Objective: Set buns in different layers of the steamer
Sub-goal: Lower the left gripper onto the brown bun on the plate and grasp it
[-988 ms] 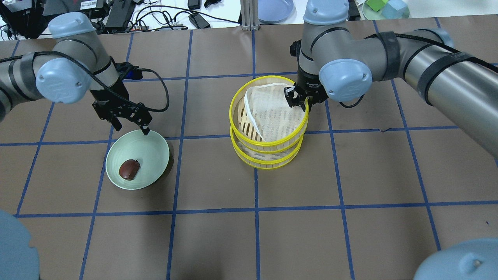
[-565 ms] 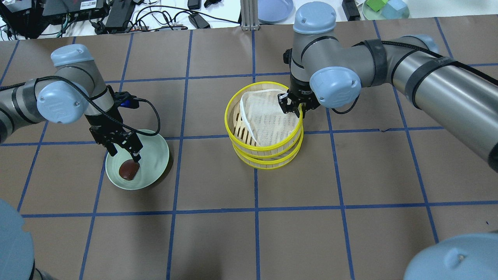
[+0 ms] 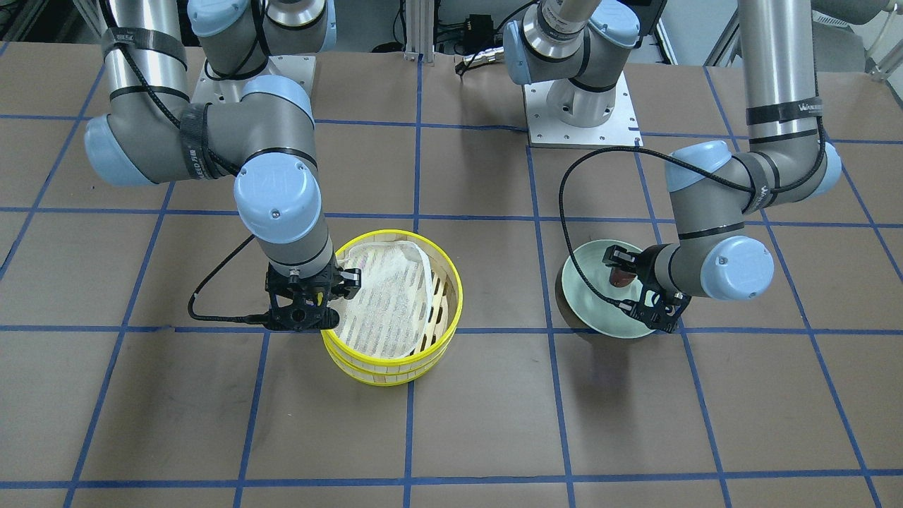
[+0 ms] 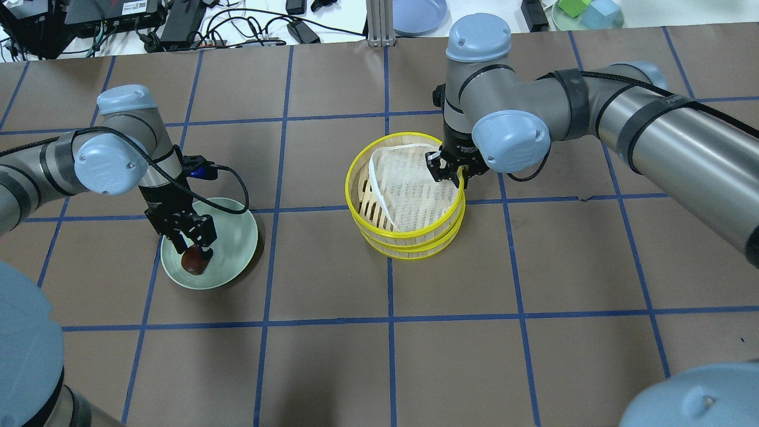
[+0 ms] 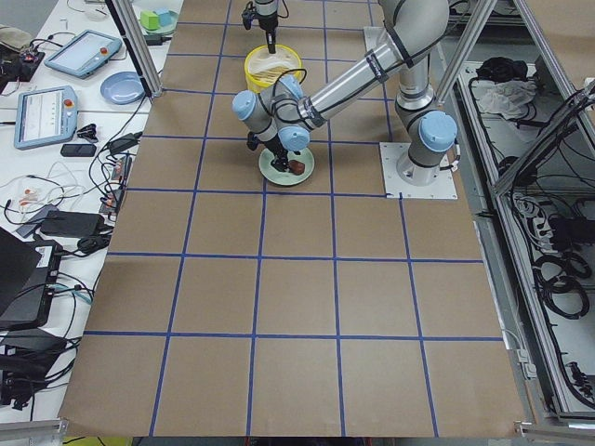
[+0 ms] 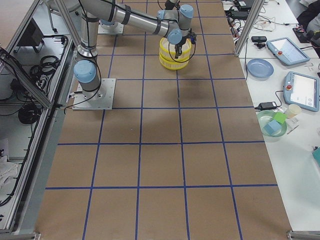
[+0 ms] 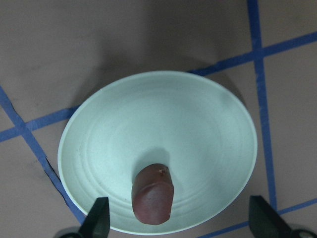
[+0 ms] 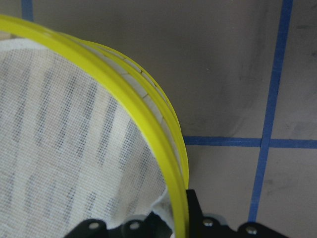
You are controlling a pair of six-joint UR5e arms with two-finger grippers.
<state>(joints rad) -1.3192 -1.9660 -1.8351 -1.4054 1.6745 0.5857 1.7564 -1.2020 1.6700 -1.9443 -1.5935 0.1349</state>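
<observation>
Your left tool point(image 7: 179, 224) hangs open low over the plate point(image 7: 163, 109), with one finger on each side of the brown bun point(image 7: 152, 194) and neither touching it. The bun lies off the plate's centre, closer to one finger than the other. If you close from here, that finger will likely meet the bun first and push it across the smooth surface. It may then roll or squirt out instead of seating between the fingers. Come down too far and the fingertips can catch the plate and tip it or slide it on the tabletop point(image 4: 332, 367). Squeeze too hard and you may dent the bun.

Your right tool point(image 4: 447, 175) is clamped on the rim of the top tray point(image 4: 369, 204), on the side away from the plate. The cloth point(image 4: 409, 178) seems to be caught under the inner finger. Held at one point of its rim, the tray is apt to sag on the far side when raised, and the thin wall may slip in the grip. The rumpled cloth could pull out or fold over the spot where a bun should go. The bottom tray point(image 4: 415, 250) may drag along or shift if the two bind. The pale bun shows in no view, so you cannot tell whether it lies under the top tray.
</observation>
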